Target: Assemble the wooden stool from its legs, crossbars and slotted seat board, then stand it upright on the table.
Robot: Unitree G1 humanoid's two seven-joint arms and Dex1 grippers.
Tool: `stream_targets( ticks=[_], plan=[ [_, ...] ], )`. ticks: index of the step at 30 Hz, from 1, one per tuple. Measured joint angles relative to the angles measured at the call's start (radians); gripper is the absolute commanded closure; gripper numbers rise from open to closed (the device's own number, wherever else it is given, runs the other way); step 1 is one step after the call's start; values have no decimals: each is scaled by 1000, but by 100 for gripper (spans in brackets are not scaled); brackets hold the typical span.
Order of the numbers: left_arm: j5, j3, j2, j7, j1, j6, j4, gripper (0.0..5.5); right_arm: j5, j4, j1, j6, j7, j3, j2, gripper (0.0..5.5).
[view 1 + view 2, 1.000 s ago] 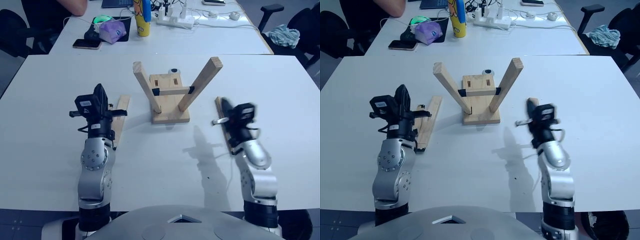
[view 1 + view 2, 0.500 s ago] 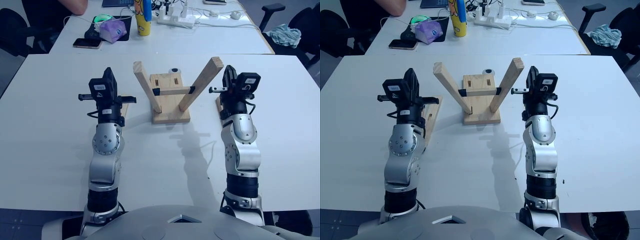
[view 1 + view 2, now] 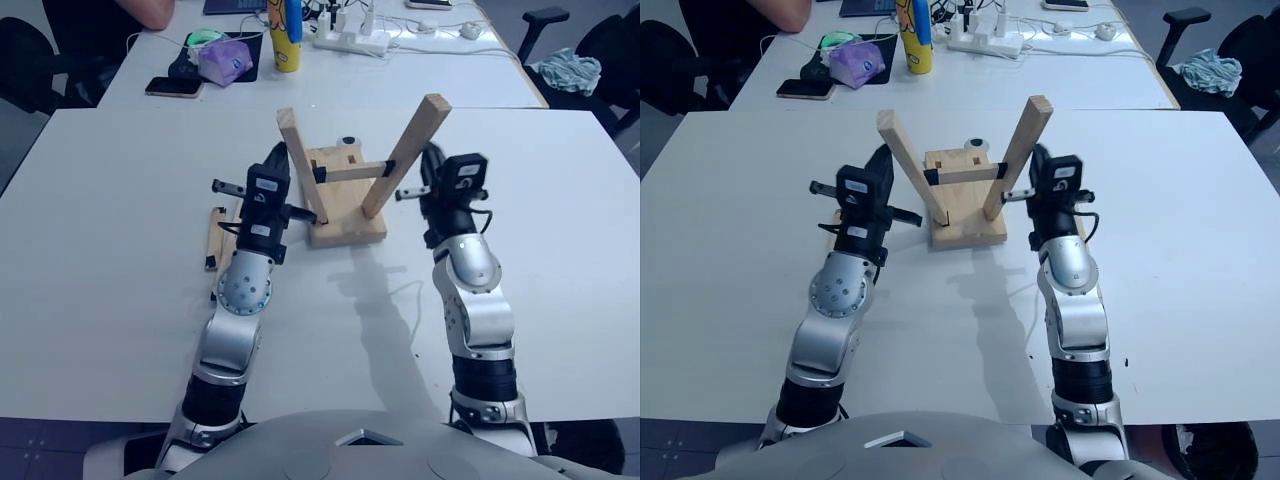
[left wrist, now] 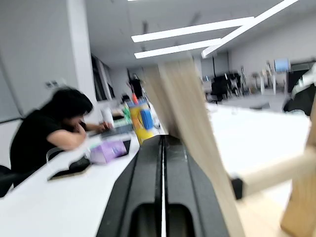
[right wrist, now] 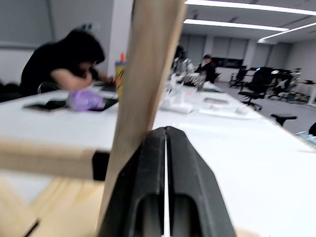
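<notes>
Stool seat board [image 3: 345, 228] lies upside down mid-desk [image 3: 120, 200], with two legs raised and joined by a crossbar [image 3: 355, 174]. Your left gripper [image 3: 279, 158] has its fingers [image 4: 143, 168] pressed together just beside the left leg [image 3: 303, 165]. Your right gripper [image 3: 431, 160] is likewise closed beside the right leg [image 3: 408, 152]. Both forearms stretch forward, angled inward.

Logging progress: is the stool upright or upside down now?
Upside down: its seat board lies on the table, two legs pointing up.

Pale wooden stool [image 3: 347, 207], white table [image 3: 120, 200], yellow-and-blue bottle [image 3: 287, 40]
</notes>
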Motion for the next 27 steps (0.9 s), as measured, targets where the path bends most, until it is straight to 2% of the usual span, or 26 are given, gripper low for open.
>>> stream_targets(
  ticks=[6, 12, 15, 20, 23, 27],
  plan=[
    [-11, 60, -6, -1, 1, 64, 2, 549, -2, 12, -2, 30, 15, 16, 4, 550],
    [-41, 185, -42, 52, 33, 90, 2, 549, -42, 14, -5, 45, -69, -87, 2, 550],
    [-18, 226, -37, 90, 35, 41, -21, 549, -41, 13, -5, 31, -96, -125, 6, 550],
    [27, 168, -14, 79, -16, -102, -60, 549, -29, -19, -34, -46, -87, -110, 31, 550],
    [36, 101, -12, 31, -40, -118, -31, 549, -29, -20, -58, -67, -64, -74, 40, 550],
    [37, 81, -12, 18, -60, -87, -4, 549, -26, 18, -33, -16, 5, -6, 8, 550]
  ],
)
